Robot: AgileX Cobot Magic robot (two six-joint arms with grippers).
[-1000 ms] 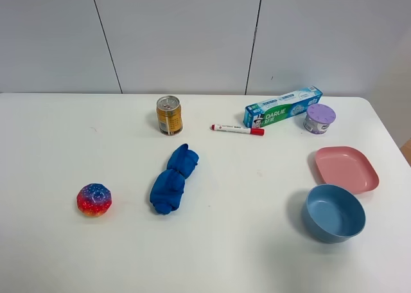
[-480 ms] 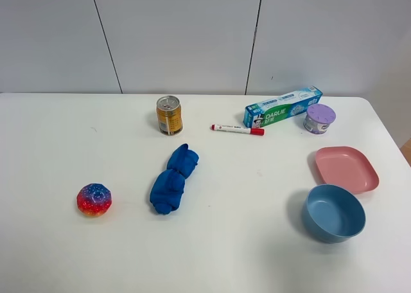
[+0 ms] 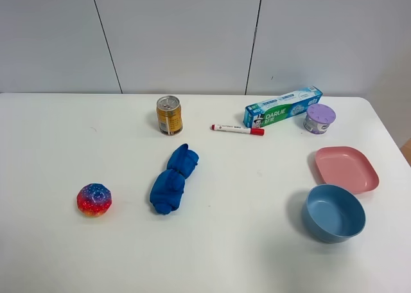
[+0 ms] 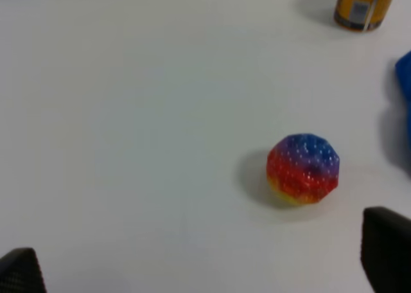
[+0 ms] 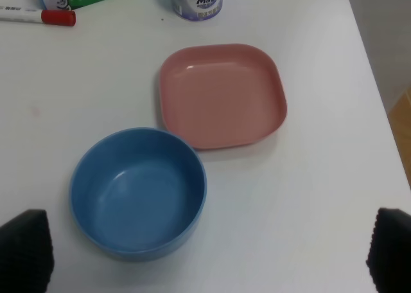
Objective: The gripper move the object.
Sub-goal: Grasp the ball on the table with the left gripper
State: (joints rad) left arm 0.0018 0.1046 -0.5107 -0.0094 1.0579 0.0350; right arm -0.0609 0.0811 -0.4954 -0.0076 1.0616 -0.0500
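A rainbow-coloured ball (image 3: 94, 199) lies on the white table (image 3: 58, 132) at the front left; it also shows in the left wrist view (image 4: 302, 169). My left gripper (image 4: 202, 267) is open and empty, its fingertips (image 4: 385, 251) wide apart, short of the ball. A blue bowl (image 3: 333, 213) (image 5: 137, 191) and a pink plate (image 3: 345, 168) (image 5: 222, 94) sit at the right. My right gripper (image 5: 209, 254) is open and empty, short of the bowl. Neither arm shows in the exterior view.
A blue cloth (image 3: 173, 178) lies mid-table. A gold can (image 3: 169, 115), a red-capped marker (image 3: 237, 129), a green toothpaste box (image 3: 282, 106) and a purple tub (image 3: 319, 118) stand along the back. The table's right edge (image 5: 385, 139) is close to the plate.
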